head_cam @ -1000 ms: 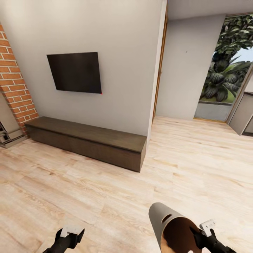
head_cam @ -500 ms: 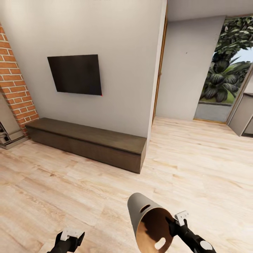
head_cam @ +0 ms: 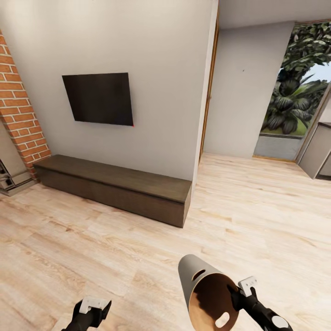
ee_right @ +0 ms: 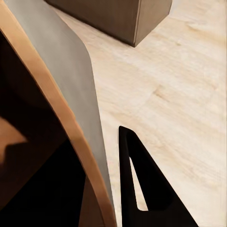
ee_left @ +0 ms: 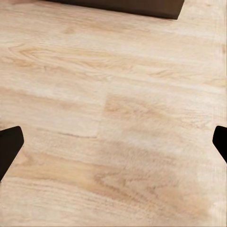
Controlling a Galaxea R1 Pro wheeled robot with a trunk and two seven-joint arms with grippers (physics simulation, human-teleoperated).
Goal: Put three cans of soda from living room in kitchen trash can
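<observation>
Light wood plank floor [head_cam: 115, 257] was recorded across the head view, with a dark low TV bench [head_cam: 115, 186] set against a pale wall under a black wall-mounted screen [head_cam: 99, 98]. Red brick [head_cam: 20, 115] was noted at the left edge, and a doorway with foliage [head_cam: 299, 87] beyond it at the far right. The tash can [head_cam: 207, 294] was seen low in the frame, carried off the floor on its side, its brown-orange inside turned toward the camera and one oval slot visible in the grey wall. The right tool [head_cam: 241, 290] was seen closed on the can's rim. The left tool [head_cam: 94, 307] was noted low at the left, with nothing in it.

In the left wrist view, bare planks were recorded, with the dark tips of the left tool at the two side edges, spread wide, and the bench edge [ee_left: 118, 5] at the far end of the floor.

In the right wrist view, the can's grey wall [ee_right: 61, 80] and orange lip were seen close up, pinched at the rim, with one dark finger [ee_right: 137, 189] lying on the outside of the wall. A corner of the bench [ee_right: 127, 16] was seen beyond.

No soda cans were noted in these views. The can was judged light, stiff and thin-walled, with a smooth tapered side likely to slip under a side hold. The rim, near a slot handle, was judged the sound place to take it.
</observation>
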